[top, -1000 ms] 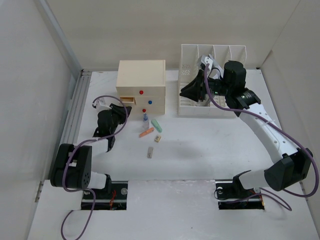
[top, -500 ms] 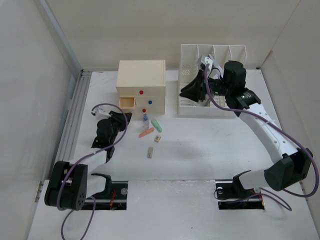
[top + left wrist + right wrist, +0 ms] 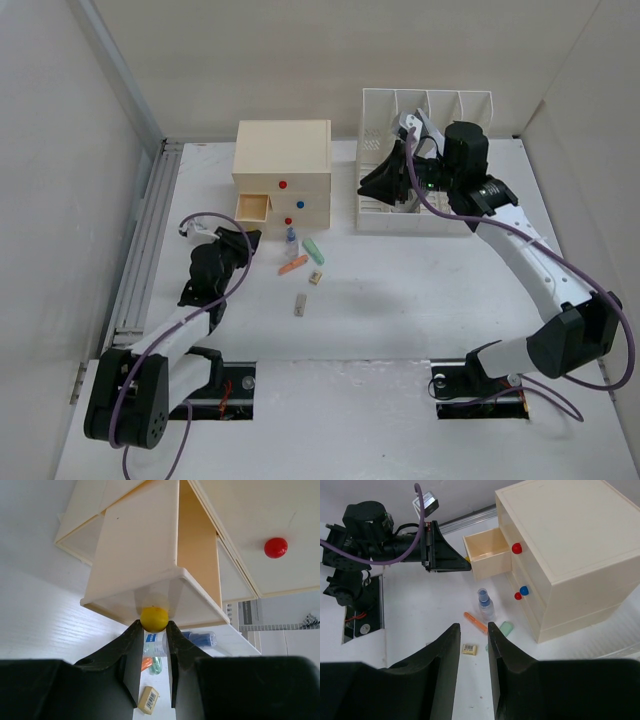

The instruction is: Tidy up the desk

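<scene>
Left gripper [image 3: 153, 628] clamped on the yellow knob [image 3: 154, 618] of a pulled-out drawer [image 3: 150, 555], right gripper [image 3: 473, 627] held slightly parted and empty, desk [image 3: 420, 300] spread beneath both grippers, small bottle [image 3: 199, 639] seen just beyond the left gripper.

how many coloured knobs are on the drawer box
4: a yellow knob on the pulled-out drawer, pinched by the left gripper; an upper red knob beside that drawer; a blue knob and a lower red knob further down. None seem hidden.

I see a white desk [image 3: 420, 300], a cream drawer box [image 3: 282, 145], its yellow knob [image 3: 154, 619], red knob [image 3: 276, 547], blue knob [image 3: 524, 590], and an orange pen [image 3: 476, 622].
</scene>
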Available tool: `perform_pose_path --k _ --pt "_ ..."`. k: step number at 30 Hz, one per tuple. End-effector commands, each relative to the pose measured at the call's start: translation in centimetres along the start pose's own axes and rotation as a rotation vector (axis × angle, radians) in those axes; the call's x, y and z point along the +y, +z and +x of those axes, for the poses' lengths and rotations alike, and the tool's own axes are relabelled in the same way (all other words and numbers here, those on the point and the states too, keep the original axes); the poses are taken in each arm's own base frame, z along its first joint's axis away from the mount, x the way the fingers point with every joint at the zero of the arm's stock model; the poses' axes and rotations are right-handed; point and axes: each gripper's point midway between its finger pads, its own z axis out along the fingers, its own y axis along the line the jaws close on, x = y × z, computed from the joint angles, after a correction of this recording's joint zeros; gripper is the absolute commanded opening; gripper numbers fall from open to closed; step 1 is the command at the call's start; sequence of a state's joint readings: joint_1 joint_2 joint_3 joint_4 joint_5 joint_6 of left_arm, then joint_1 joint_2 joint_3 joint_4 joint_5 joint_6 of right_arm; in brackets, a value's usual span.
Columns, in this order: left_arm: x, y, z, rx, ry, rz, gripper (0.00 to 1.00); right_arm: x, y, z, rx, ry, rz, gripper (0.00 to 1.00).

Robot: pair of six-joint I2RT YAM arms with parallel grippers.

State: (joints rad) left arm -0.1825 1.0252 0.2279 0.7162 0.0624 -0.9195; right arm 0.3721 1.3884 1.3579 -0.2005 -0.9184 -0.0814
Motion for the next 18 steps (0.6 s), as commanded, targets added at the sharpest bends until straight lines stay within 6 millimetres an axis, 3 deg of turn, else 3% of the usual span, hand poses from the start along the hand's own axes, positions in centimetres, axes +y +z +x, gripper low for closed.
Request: perform_pose_path --k 1,15,18 --pt "-1.1 -0.3 -0.5 -0.024 0.015 0.047 0.06 0.1 -0.1 -1.0 -0.032 -0.042 -0.024 0.34" --pt "0.2 -1.1 0.5 0.001 0.024 0.026 0.09 0.3 -0.1 -1.0 -0.033 -0.042 -0.033 0.38" --pt "0.0 -1.2 0.4 -0.003 0.034 0.033 0.38 0.5 -0.1 -1.0 -0.033 -0.043 -0.044 0.41"
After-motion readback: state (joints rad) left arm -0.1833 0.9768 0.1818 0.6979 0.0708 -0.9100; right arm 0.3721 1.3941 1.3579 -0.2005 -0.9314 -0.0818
